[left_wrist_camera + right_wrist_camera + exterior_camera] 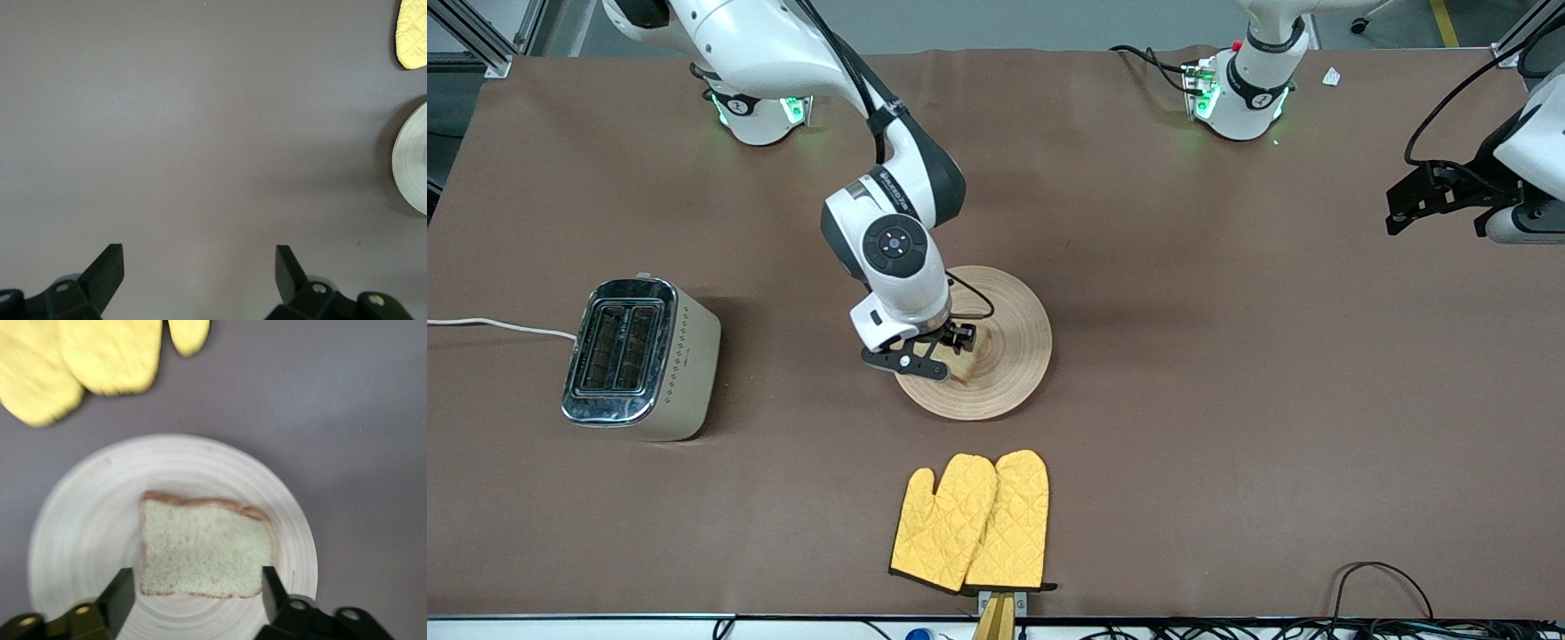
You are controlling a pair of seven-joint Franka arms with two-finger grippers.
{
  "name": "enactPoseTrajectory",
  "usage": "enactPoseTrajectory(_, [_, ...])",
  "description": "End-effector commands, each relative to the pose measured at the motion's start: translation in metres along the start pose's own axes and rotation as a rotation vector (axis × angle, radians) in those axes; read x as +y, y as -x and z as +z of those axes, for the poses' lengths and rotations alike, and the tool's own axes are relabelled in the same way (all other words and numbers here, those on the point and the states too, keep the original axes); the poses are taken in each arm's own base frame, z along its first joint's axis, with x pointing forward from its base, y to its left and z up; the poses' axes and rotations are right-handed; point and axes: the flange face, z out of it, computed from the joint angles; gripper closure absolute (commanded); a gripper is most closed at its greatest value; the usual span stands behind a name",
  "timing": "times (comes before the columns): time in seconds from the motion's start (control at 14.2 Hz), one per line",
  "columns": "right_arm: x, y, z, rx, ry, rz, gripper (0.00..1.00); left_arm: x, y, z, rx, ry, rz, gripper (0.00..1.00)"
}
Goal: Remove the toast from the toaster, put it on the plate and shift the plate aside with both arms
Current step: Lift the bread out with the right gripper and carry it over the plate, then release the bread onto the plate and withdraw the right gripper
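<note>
I see the toast [205,547] flat on the plate [80,520], right gripper [199,590] over it, fingers spread; left gripper [199,267] waits over bare worktop [200,120], fingers spread.

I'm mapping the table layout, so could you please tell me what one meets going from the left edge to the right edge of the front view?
Toaster → right pincer, open over the plate where the toast lies → left pincer, open and waiting over bare table. The yellow oven mitts overlap the plate's span, so they are left out.
</note>
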Motion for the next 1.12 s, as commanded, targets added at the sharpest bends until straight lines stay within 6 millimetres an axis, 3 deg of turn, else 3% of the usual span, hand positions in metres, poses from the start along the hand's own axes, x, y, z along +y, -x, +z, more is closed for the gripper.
enactPoseTrajectory(0.0, [0.039,-0.034,-0.052,0.011,-0.021,0.049,0.00,-0.003,-0.005,-0.004,0.010,-0.006,0.008,0.00])
enactPoseTrajectory(0.14, [0.073,-0.056,-0.084,0.015,-0.024,-0.004,0.00,-0.002,-0.004,-0.003,0.009,-0.006,0.008,0.00])
enactPoseTrajectory(0.35, [0.148,-0.093,-0.131,-0.003,-0.010,-0.068,0.00,-0.002,-0.005,-0.003,0.007,-0.007,0.009,0.00])
enactPoseTrajectory(0.56, [0.221,-0.117,-0.178,0.019,-0.020,-0.015,0.00,-0.001,-0.015,0.016,-0.025,-0.001,0.018,0.00])
enactPoseTrajectory(0.77, [0.304,-0.120,-0.211,0.033,-0.024,-0.068,0.00,0.007,-0.043,0.063,-0.072,0.067,0.036,0.00])
enactPoseTrajectory(1.05, [0.374,-0.102,-0.247,0.045,-0.025,-0.078,0.00,0.039,-0.082,0.144,-0.138,0.300,0.029,0.00])
